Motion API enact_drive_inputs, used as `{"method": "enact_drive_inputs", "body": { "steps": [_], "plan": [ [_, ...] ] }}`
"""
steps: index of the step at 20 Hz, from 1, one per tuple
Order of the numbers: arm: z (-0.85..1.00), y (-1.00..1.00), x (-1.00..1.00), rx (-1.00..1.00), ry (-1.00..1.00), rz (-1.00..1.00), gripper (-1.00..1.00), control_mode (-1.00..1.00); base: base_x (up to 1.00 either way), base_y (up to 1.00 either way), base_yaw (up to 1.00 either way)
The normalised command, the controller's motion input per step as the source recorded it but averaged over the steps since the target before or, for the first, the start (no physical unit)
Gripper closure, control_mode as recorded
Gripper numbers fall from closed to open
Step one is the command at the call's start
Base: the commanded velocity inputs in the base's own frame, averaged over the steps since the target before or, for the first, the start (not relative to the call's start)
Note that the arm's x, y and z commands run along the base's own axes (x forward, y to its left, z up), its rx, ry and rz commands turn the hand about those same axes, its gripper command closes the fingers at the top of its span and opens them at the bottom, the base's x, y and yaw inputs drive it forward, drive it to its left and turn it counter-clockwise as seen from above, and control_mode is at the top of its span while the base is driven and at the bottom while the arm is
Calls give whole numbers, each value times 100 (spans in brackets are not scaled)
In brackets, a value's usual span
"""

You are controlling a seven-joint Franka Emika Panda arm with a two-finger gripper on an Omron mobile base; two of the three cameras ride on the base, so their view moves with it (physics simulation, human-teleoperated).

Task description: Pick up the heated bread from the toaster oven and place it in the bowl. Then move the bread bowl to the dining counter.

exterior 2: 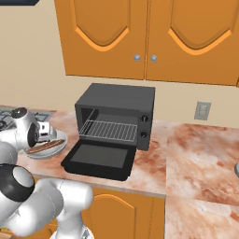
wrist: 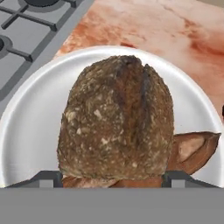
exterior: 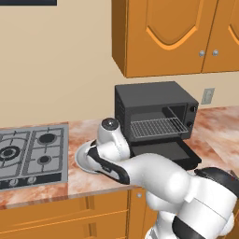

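The heated bread (wrist: 116, 118), a dark brown round lump, sits between my fingertips (wrist: 46, 178) in the hand view, with my gripper (wrist: 112, 179) shut on it. It hangs just over the pale shallow bowl (wrist: 26, 127). A tan baguette-like stick (wrist: 192, 151) lies in the bowl beneath it. The bowl (exterior: 80, 158) stands on the counter between the hob and the toaster oven (exterior: 156, 109). The hand (exterior 2: 43, 132) hovers over the bowl (exterior 2: 59, 141) and the stick (exterior 2: 44, 146). The black toaster oven (exterior 2: 116, 112) has its door (exterior 2: 98, 158) dropped open and its wire rack (exterior 2: 109, 130) bare. The dining counter is out of view.
A grey gas hob (exterior: 30, 154) lies left of the bowl. Orange wall cabinets (exterior 2: 149, 37) hang over the oven. The marbled counter (exterior 2: 200, 154) runs on to the right of the oven, below a wall socket (exterior 2: 202, 111). My own arm (exterior: 140, 170) crosses in front of the open door.
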Motion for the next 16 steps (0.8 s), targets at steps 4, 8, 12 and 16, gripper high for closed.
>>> {"method": "enact_drive_inputs", "body": {
  "steps": [4, 8, 12, 16],
  "plan": [
    [15, 17, 1, 0, 0, -3, -100, -100, 0, 0, 0],
    [19, 22, 0, 0, 0, -6, -100, -100, 0, 0, 0],
    [25, 9, -28, 5, 0, -14, -100, -100, 0, 0, 0],
    [12, 0, -67, 12, 2, -27, -100, -100, 0, 0, 0]
  ]
}}
